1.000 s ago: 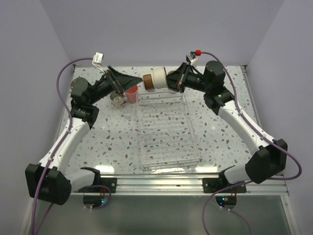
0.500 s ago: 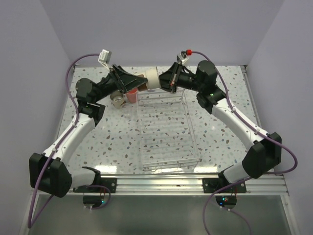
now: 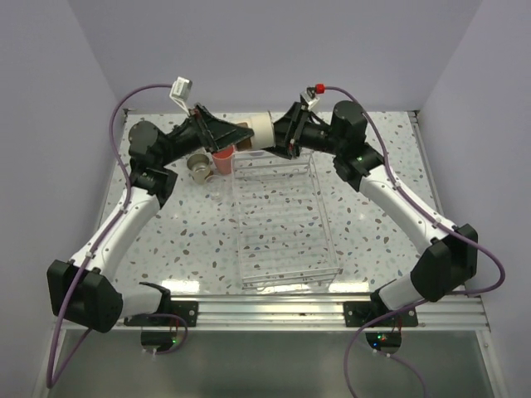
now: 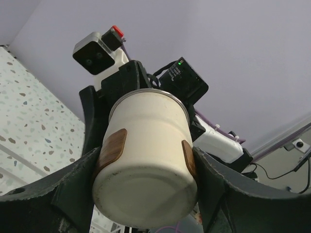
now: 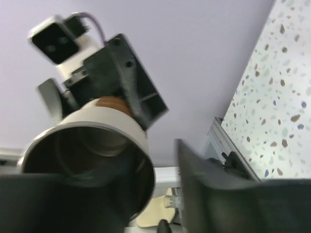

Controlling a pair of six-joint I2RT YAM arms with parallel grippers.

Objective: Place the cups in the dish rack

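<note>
A cream cup [image 3: 259, 133] with brown patches and a metal-lined inside hangs sideways above the far end of the dish rack [image 3: 323, 207]. My left gripper [image 3: 237, 136] is shut on its base end; in the left wrist view both fingers [image 4: 214, 184] press the cup [image 4: 146, 160] at the brown patches. My right gripper [image 3: 279, 138] is open at the cup's mouth [image 5: 87, 145]: one finger [image 5: 204, 194] stands clear of the rim, and the other seems to reach inside. A coral-red cup [image 3: 222, 160] and a brown-grey cup [image 3: 199, 167] stand left of the rack.
The long clear rack lies down the middle of the speckled table, its inside bare. A small clear cup [image 3: 216, 192] sits just left of it. Both arms meet near the back wall.
The right gripper has opened and let go of the cream cup. The left gripper moved right and closed on the cup's base end.
</note>
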